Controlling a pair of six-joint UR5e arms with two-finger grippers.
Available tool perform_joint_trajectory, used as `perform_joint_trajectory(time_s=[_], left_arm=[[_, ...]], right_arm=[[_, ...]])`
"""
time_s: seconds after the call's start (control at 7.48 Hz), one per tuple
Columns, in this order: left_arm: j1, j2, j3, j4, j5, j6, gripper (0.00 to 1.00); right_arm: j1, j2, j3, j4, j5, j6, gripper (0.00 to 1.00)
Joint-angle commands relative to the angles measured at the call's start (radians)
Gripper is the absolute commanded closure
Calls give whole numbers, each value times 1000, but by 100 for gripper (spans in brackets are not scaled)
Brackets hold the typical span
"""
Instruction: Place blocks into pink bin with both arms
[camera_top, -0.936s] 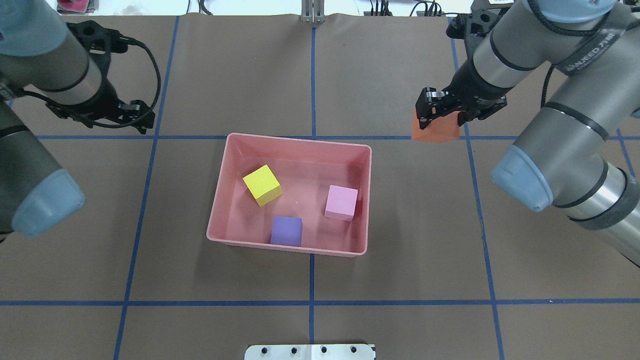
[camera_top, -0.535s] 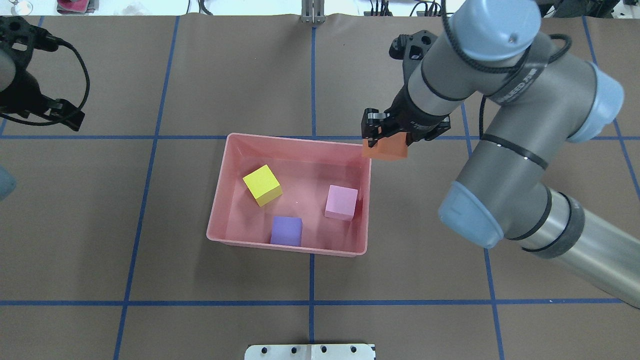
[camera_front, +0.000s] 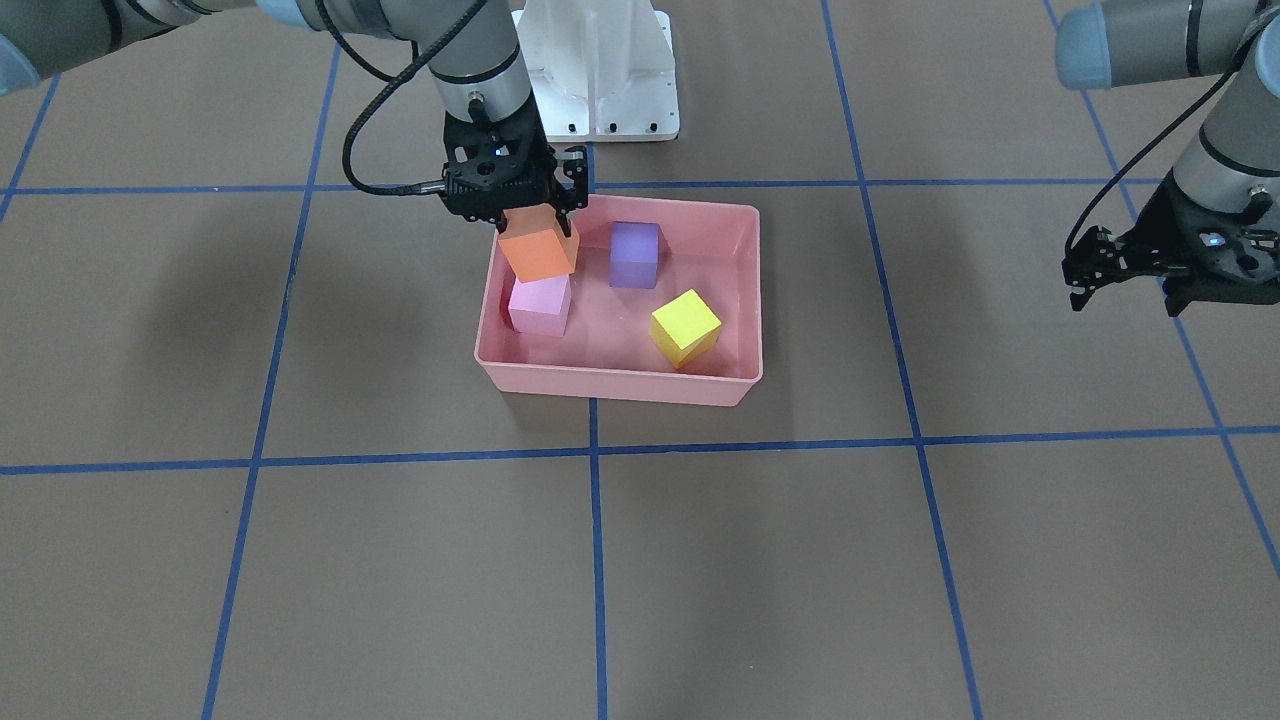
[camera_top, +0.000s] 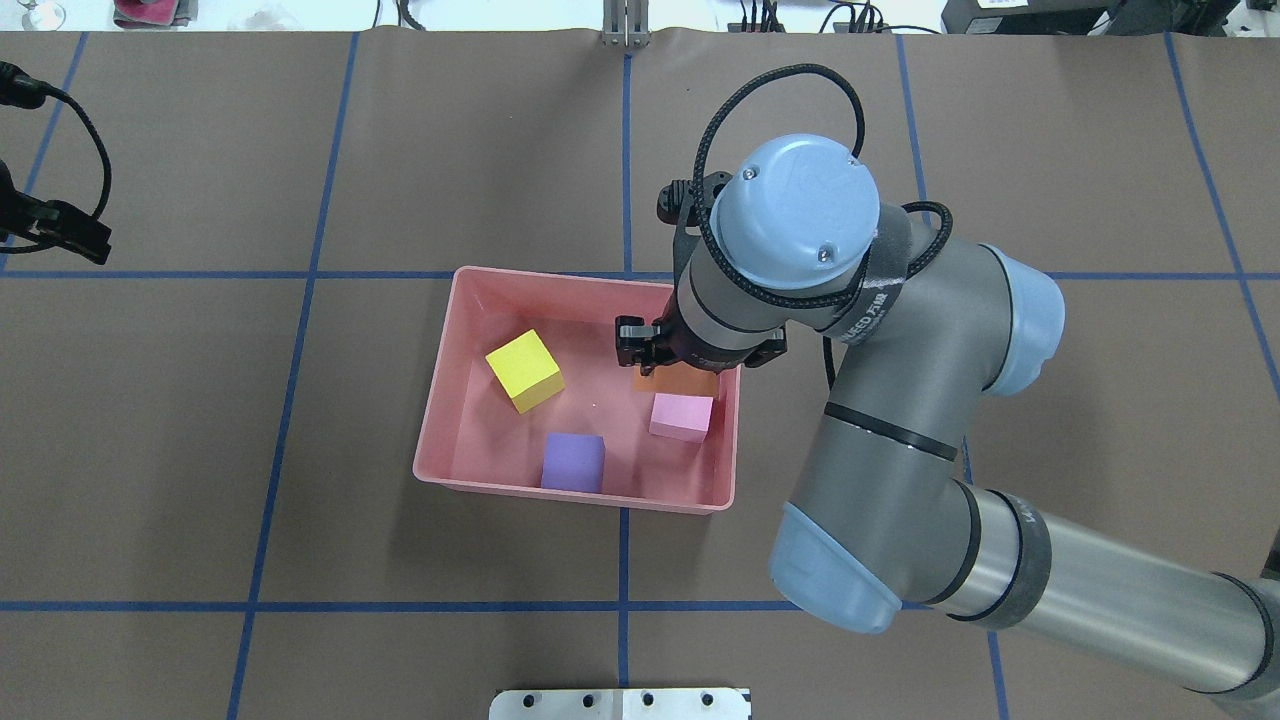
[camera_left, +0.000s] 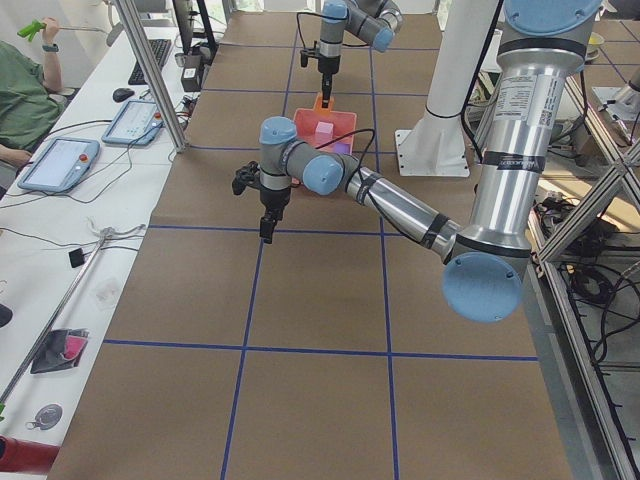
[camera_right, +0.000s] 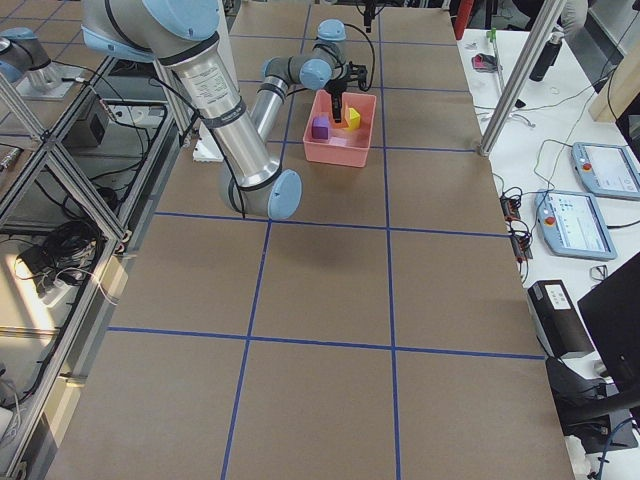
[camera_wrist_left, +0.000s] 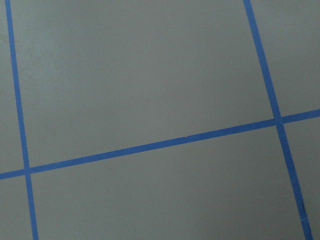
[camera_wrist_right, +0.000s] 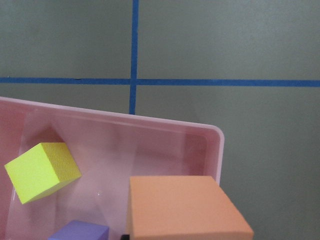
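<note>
Item: pink bin, about the middle of the tabletop, long sides parallel to the robot's edge; we count three cubes resting inside and a fourth held over it.

Yellow cube: in the bin's left half, turned askew to the walls, well apart from the others.

Purple cube: close against the wall on the robot's side, about midway along it.

Light pink cube: in the right half, near the wall facing the table's right end.

Orange cube: off the bin floor, over the light pink cube as near as we can judge; whether the two touch we cannot tell.

Right gripper: pointing down into the bin's right half, fingers clamped on the orange cube's opposite sides; right arm reaching in from the right end.

Left gripper: toward the table's left end, well apart from the bin, fingers apart, holding nothing.

Surface: brown covering crossed by blue tape lines.
</note>
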Motion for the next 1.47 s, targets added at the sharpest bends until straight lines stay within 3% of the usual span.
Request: perform_joint_trajectory(time_s=[0.0, 0.27, 0.4, 0.67, 0.8, 1.07, 1.2, 1.34], left_arm=[[-8, 17, -7, -1, -1, 3, 0], [-6, 43, -6, -18, 1, -7, 0], [-9, 37, -10, -24, 6, 3, 0], [-11, 48, 28, -43, 6, 5, 0], [-26, 52, 25, -44, 6, 5, 0], [-94, 69, 20, -44, -20, 6, 0], [-144, 80, 23, -38, -99, 79, 0], [-213, 106, 40, -29, -138, 282, 0]], right_arm=[[-11, 2, 8, -3, -25, 19, 0], [-5, -1, 54, -45, -60, 21, 0], [58, -11, 153, -219, -51, -17, 0], [187, -75, 317, -476, -36, -307, 0], [295, -159, 353, -504, 28, -470, 0], [528, -346, 353, -495, 184, -844, 0], [634, -422, 318, -478, 220, -1028, 0], [752, -454, 213, -437, 281, -1192, 0]])
